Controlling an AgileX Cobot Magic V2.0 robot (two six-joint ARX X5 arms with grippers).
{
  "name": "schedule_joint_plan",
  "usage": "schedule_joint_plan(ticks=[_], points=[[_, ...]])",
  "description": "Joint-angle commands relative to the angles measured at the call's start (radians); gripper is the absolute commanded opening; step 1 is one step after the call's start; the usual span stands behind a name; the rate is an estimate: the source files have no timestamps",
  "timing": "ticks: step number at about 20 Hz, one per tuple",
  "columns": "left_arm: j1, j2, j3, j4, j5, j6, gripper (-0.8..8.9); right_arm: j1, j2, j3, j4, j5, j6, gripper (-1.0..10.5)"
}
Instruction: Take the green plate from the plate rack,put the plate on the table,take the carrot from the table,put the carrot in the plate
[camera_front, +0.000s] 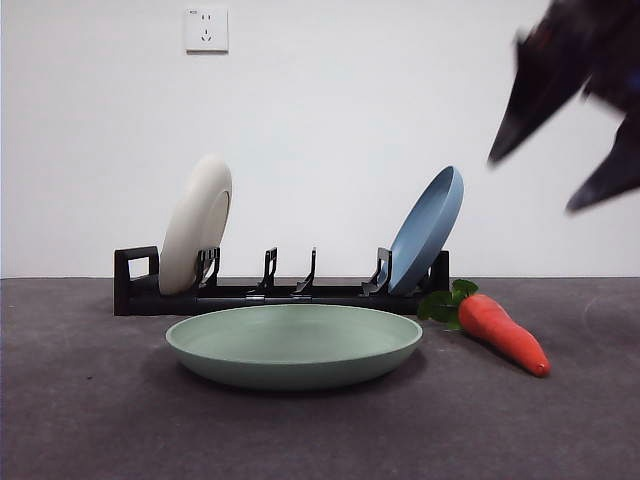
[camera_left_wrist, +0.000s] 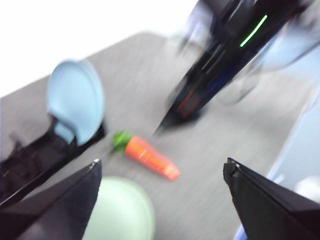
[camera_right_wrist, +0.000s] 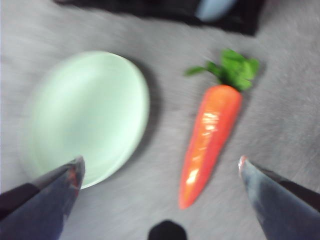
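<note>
The green plate (camera_front: 293, 343) lies flat on the table (camera_front: 90, 420), in front of the plate rack (camera_front: 280, 292). The carrot (camera_front: 503, 332) lies on the table to the plate's right, leafy top toward the rack. My right gripper (camera_front: 536, 181) hangs open and blurred high above the carrot. Its wrist view looks down on the carrot (camera_right_wrist: 210, 136) and the green plate (camera_right_wrist: 87, 117) between the open right gripper (camera_right_wrist: 160, 160). My left gripper (camera_left_wrist: 161, 162) is open and empty, with the carrot (camera_left_wrist: 150, 156), the green plate (camera_left_wrist: 120, 212) and the right arm (camera_left_wrist: 220, 65) in its view.
A cream-white plate (camera_front: 196, 226) stands in the rack's left end and a blue plate (camera_front: 428, 230) leans at its right end, just behind the carrot's leaves. A white wall with a socket (camera_front: 206, 29) backs the table.
</note>
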Motion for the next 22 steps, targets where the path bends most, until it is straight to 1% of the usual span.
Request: schedule_joint_plan(ticks=[1, 2, 4, 5, 6, 7, 9, 10, 11, 13, 16, 17, 22], points=[[-0.004, -0.055, -0.004, -0.008, 0.043, -0.023, 4.09, 0.039, 0.105, 0.001, 0.069, 0.077, 0.023, 6.9], [-0.004, -0.076, -0.004, -0.015, 0.061, -0.023, 4.09, 0.061, 0.148, 0.001, 0.106, 0.109, 0.033, 6.9], [-0.004, -0.096, -0.004, -0.033, 0.063, -0.024, 4.09, 0.102, 0.225, 0.001, 0.177, 0.193, 0.060, 6.8], [-0.004, -0.097, -0.004, -0.045, 0.063, -0.032, 4.09, 0.119, 0.261, 0.001, 0.213, 0.236, 0.076, 6.3], [-0.004, -0.097, -0.004, -0.058, 0.061, -0.046, 4.09, 0.133, 0.288, 0.001, 0.244, 0.261, 0.085, 5.8], [-0.004, -0.096, -0.004, -0.078, 0.058, -0.046, 4.09, 0.146, 0.316, 0.001, 0.278, 0.279, 0.096, 5.6], [-0.004, -0.093, -0.004, -0.101, 0.055, -0.046, 4.09, 0.162, 0.356, 0.001, 0.328, 0.341, 0.126, 5.6], [-0.004, -0.094, -0.004, -0.110, 0.055, -0.047, 4.09, 0.167, 0.369, 0.001, 0.341, 0.357, 0.130, 5.6], [-0.004, -0.094, -0.004, -0.119, 0.053, -0.047, 4.09, 0.172, 0.381, 0.001, 0.350, 0.375, 0.144, 5.2], [-0.004, -0.094, -0.004, -0.134, 0.042, -0.049, 4.09, 0.172, 0.396, 0.001, 0.360, 0.391, 0.147, 3.8], [-0.004, -0.093, -0.004, -0.175, -0.019, -0.049, 4.09, 0.172, 0.400, 0.001, 0.361, 0.391, 0.147, 2.1], [-0.003, -0.093, -0.004, -0.199, -0.060, -0.051, 4.09, 0.172, 0.400, 0.001, 0.361, 0.391, 0.147, 1.8], [-0.003, -0.094, -0.004, -0.369, -0.270, -0.120, 4.09, 0.172, 0.405, 0.001, 0.359, 0.391, 0.162, 1.8]])
